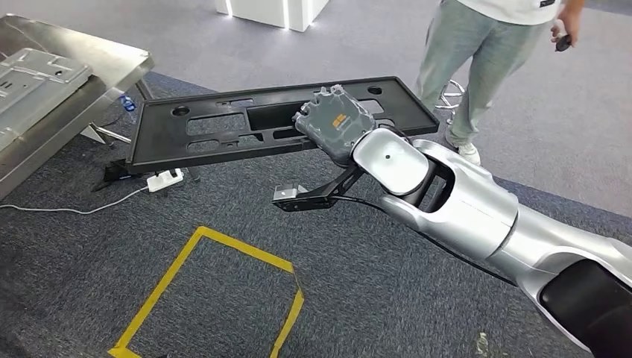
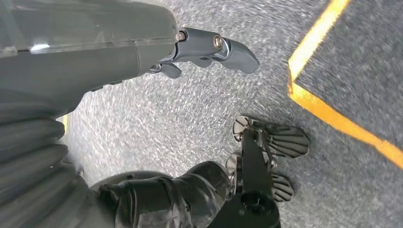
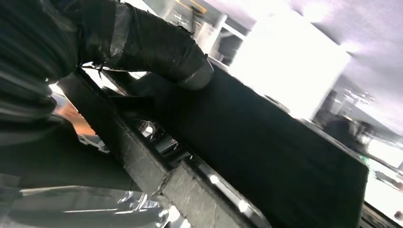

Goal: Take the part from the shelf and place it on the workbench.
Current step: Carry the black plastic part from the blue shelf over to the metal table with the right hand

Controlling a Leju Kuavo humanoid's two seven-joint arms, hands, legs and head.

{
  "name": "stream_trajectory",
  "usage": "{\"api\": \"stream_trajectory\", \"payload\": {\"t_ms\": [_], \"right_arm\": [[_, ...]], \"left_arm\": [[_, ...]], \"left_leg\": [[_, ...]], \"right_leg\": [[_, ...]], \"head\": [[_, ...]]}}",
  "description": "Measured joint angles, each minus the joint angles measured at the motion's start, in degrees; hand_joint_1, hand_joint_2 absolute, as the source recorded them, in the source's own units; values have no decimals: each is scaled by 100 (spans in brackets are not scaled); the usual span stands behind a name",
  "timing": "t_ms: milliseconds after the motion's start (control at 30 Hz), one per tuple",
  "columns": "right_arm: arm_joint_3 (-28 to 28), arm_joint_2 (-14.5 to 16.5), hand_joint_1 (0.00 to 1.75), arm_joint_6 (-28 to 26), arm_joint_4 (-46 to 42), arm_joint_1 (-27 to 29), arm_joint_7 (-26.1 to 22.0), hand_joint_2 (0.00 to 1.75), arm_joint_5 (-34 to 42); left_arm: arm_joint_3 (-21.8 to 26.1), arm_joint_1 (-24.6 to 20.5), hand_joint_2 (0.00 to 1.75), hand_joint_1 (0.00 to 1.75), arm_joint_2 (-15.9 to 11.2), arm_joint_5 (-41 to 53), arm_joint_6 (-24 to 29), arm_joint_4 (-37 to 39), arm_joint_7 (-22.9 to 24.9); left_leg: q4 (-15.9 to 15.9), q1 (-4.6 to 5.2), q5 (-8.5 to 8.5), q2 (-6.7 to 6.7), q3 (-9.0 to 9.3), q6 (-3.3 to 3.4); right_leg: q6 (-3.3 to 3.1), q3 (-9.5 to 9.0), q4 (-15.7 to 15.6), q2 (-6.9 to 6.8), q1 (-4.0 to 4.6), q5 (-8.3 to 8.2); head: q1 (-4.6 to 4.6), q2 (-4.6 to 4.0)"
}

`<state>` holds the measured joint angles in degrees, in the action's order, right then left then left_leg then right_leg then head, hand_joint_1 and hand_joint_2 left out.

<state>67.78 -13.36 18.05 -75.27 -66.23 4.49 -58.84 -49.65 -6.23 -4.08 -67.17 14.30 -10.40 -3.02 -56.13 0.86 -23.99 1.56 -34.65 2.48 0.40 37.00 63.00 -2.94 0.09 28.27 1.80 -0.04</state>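
The part is a long black plastic panel [image 1: 223, 130] with several cut-outs, held level above the carpet in the head view. My right hand [image 1: 337, 123] grips its near long edge toward the right end, grey back of the hand facing up. In the right wrist view the dark taped thumb [image 3: 157, 45] lies across the panel's black face [image 3: 266, 156]. The steel workbench [image 1: 89, 93] stands at the far left, apart from the panel's left end. My left hand [image 2: 209, 47] hangs over the floor, fingers stretched out and holding nothing.
A grey pressed metal sheet [image 1: 37, 74] lies on the workbench. A person [image 1: 484, 52] stands at the far right behind the panel. On the carpet are a yellow tape square [image 1: 212, 298], a white power strip [image 1: 164, 180] with its cable, and a white cabinet [image 1: 276, 9] far back.
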Motion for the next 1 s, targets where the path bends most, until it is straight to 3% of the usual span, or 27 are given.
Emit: {"api": "stream_trajectory", "payload": {"t_ms": [33,67,133,200,267,333,367,433,500,567,633,667,733,800,867,933,967,1000], "right_arm": [[0,1,175,0,6,-4,-4,175,-1],[0,1,175,-1,13,-2,-8,175,-2],[0,1,175,-5,33,21,-12,175,-2],[0,2,175,-14,48,29,-15,175,-2],[0,4,175,-23,61,12,-15,175,-3],[0,6,175,-34,77,-7,-13,175,-3],[0,7,175,-38,83,-11,-12,175,-3],[0,13,175,-40,92,-10,-8,175,-5],[0,30,175,-40,98,-26,-4,175,-9],[0,44,175,-40,99,-44,-6,175,-13],[0,46,175,-35,109,-46,-7,175,-14],[0,46,175,-33,115,-43,-7,175,-13],[0,51,175,-31,121,-46,-8,175,-14],[0,55,175,-31,121,-59,-8,175,-15],[0,53,175,-31,125,-67,-7,175,-15],[0,54,175,-32,130,-68,-14,175,-24],[0,55,175,-33,133,-68,-18,175,-31],[0,55,175,-34,134,-80,-21,175,-39]], "left_arm": [[0,-9,175,0,2,-5,2,0,-2],[0,-19,175,0,3,-6,4,0,-2],[0,-31,175,0,5,-6,9,0,-2],[0,-28,175,0,7,-6,12,0,-2],[0,-25,175,0,8,-6,22,0,-2],[1,-27,175,0,3,-4,35,0,3],[1,-20,175,0,1,-3,40,0,6],[0,17,175,0,3,-2,46,1,17],[-1,36,175,0,13,0,52,1,29],[-1,11,175,0,21,1,58,0,36],[-1,-7,175,0,22,1,60,0,40],[-2,-6,175,0,23,1,59,0,42],[-3,4,175,0,26,1,58,0,43],[-3,1,175,0,19,2,59,1,44],[-4,-16,175,0,5,4,56,2,45],[-8,-18,175,0,-1,12,53,2,57],[-10,-7,175,0,2,16,54,2,66],[-12,0,175,0,6,20,54,2,76]], "left_leg": [[5,-13,13,-69,-8,13],[-2,-26,19,-144,-20,22],[-39,-49,18,-320,-42,19],[-105,-80,-3,-495,-64,-12],[-218,-117,-51,-661,-116,-95],[-323,-144,-72,-789,-216,-186],[-335,-154,-60,-848,-262,-220],[-330,-178,-42,-902,-310,-273],[-536,-162,-179,-677,-423,-322],[-1152,-147,-503,-342,-703,-360],[-1758,-149,-724,-217,-977,-361],[-1826,-144,-703,-200,-1000,-343],[-1320,-106,-394,-140,-713,-265],[-570,9,-144,137,-298,-138],[-245,115,-109,317,-135,-39],[-165,120,-70,203,-111,0],[-110,98,-41,138,-80,4],[-54,66,-10,76,-47,13]], "right_leg": [[19,159,372,172,-14,178],[36,344,773,252,-23,344],[72,567,1238,287,-52,446],[104,407,904,305,-94,167],[144,37,149,499,-152,-132],[140,-154,-242,698,-173,-198],[117,-158,-249,718,-158,-179],[39,-148,-253,603,-149,-198],[-40,-157,-292,485,-157,-228],[-85,-161,-318,360,-131,-242],[-109,-161,-322,212,-90,-234],[-120,-164,-322,138,-73,-227],[-135,-191,-322,1,-38,-205],[-137,-234,-344,-132,-12,-182],[-115,-256,-374,-271,1,-177],[-75,-277,-398,-401,18,-164],[-54,-283,-376,-366,16,-131],[-35,-246,-269,-245,13,-54]], "head": [[-10,0],[-19,0],[-23,-1],[-23,0],[-27,0],[-22,1],[-20,1],[-16,0],[21,0],[66,-1],[77,-1],[78,-1],[79,-1],[75,-1],[82,0],[90,1],[85,0],[80,1]]}}
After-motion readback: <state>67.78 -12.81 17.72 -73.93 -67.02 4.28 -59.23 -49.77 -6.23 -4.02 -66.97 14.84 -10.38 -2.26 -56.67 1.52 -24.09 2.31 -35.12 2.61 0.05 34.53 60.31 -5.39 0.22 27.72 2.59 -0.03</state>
